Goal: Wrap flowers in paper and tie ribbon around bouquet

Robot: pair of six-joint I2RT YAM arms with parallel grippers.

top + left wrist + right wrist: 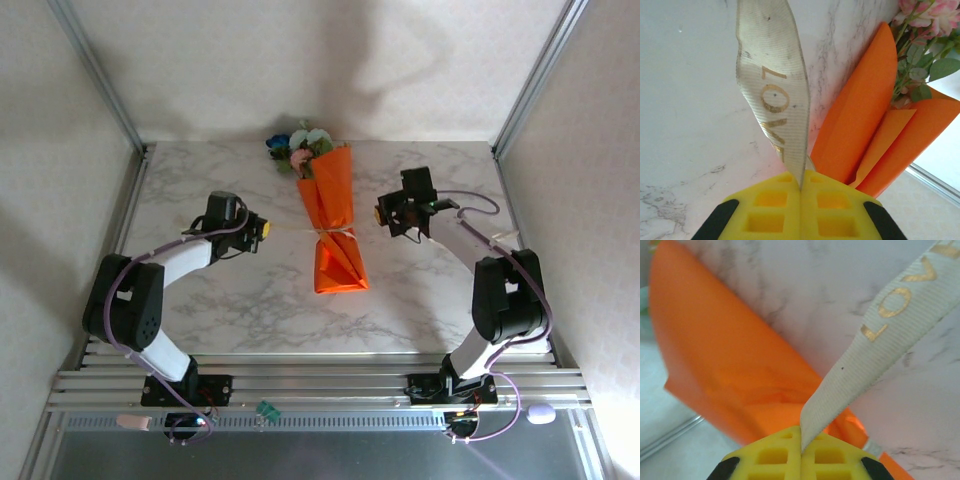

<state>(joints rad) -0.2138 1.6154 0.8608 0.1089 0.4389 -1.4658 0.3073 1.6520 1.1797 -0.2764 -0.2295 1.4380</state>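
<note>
The bouquet [332, 215] lies lengthwise mid-table: an orange paper [860, 120] cone with the flowers [298, 147] showing at its far, wide end. The cream ribbon [337, 232] crosses the cone's narrow part and runs out taut to both sides. My left gripper [263, 229], left of the cone, is shut on one ribbon [775, 95] end, pinched between the yellow fingertips [770, 210]. My right gripper [380, 214], right of the cone, is shut on the other ribbon [880, 350] end; the paper [725, 365] lies just beyond it. Pink flowers [930, 15] and green leaves peek out at the upper right in the left wrist view.
The marble table [220, 300] is framed by aluminium posts and white walls. A metal rail [320, 385] runs along the near edge at the arm bases. A small green part [266, 410] lies on the rail.
</note>
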